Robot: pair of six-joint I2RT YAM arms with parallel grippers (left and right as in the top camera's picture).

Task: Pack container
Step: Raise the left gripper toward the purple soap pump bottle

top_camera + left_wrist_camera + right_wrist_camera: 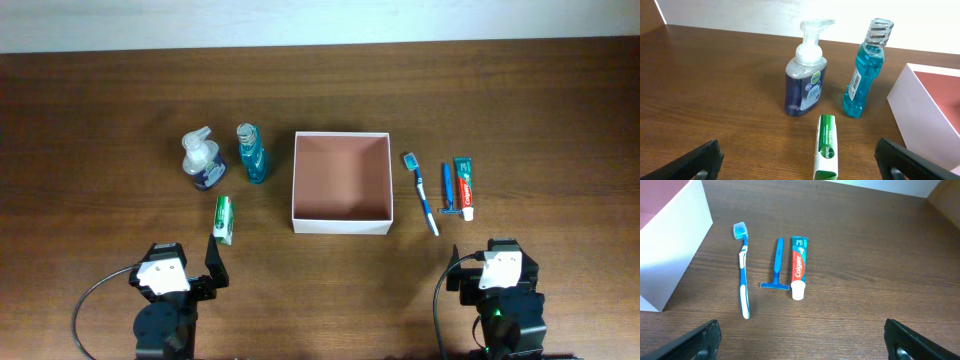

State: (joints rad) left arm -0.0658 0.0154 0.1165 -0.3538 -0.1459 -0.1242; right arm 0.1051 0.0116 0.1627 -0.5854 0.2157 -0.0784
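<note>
The container (341,223), a square white box with a reddish-brown inside, sits mid-table; its wall shows in the left wrist view (920,115) and the right wrist view (675,250). Left of it stand a soap pump bottle (201,161) (806,80) and a blue mouthwash bottle (250,153) (866,70), with a green-and-white Dettol box (224,219) (826,146) lying nearer. Right of it lie a toothbrush (421,192) (743,269), a blue razor (448,193) (776,265) and a Colgate tube (463,187) (798,268). My left gripper (213,265) (800,160) and right gripper (458,272) (802,340) are open and empty near the front edge.
A pale wall (300,20) borders the far edge of the brown wooden table (100,130). Black cables trail from both grippers at the front.
</note>
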